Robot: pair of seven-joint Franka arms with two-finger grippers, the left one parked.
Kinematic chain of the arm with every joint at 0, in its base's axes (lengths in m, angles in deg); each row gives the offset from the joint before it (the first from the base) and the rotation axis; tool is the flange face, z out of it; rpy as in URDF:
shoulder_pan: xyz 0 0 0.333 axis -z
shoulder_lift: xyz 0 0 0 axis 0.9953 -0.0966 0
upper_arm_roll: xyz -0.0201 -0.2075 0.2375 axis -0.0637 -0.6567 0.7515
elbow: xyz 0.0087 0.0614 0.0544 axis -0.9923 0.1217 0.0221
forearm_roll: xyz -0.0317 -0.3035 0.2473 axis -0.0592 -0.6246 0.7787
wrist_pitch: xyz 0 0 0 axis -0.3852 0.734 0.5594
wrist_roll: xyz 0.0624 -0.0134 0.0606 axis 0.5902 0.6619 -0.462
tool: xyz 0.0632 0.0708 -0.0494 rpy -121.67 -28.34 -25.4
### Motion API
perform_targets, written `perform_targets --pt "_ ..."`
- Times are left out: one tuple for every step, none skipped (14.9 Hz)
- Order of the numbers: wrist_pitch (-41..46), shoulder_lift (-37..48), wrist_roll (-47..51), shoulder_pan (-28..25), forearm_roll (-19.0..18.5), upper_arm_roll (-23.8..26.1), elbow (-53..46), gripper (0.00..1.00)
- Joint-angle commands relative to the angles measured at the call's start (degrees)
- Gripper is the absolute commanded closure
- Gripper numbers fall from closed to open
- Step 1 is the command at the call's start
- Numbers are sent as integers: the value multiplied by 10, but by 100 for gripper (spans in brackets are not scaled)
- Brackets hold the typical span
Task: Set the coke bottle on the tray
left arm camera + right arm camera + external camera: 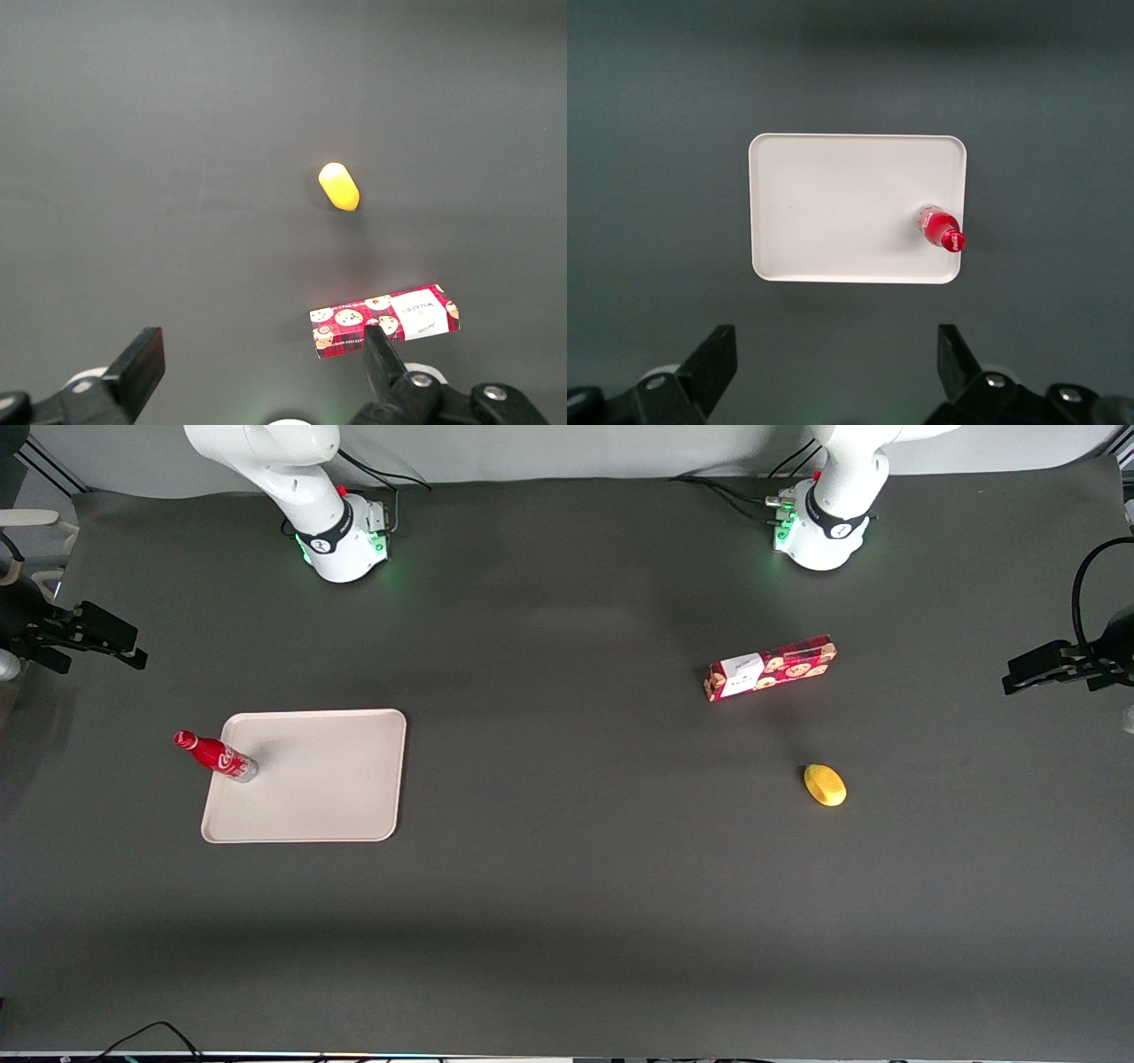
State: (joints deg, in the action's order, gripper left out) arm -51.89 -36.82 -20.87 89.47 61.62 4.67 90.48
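Coke bottle (940,227) upright on tray (833,208), near rim at working arm's end. Hand (833,376) hovers high above, fingers spread, empty, well apart from bottle.

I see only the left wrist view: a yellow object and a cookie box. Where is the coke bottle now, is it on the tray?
Observer: Yes. The bottle stands upright on the tray, close to the rim at the working arm's end.
Operator: Does the gripper hold it?
Observer: No. The gripper hangs well above the tray, open and empty.
Operator: Is anything else on the tray?
Observer: No, only the bottle stands on it.
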Motion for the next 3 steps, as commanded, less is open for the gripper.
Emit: perform_targets --pt "10 -17 13 3 0 1 -22 0" --pt "9 -19 13 4 0 1 -22 0" --pt "8 -20 13 5 -1 1 -22 0"
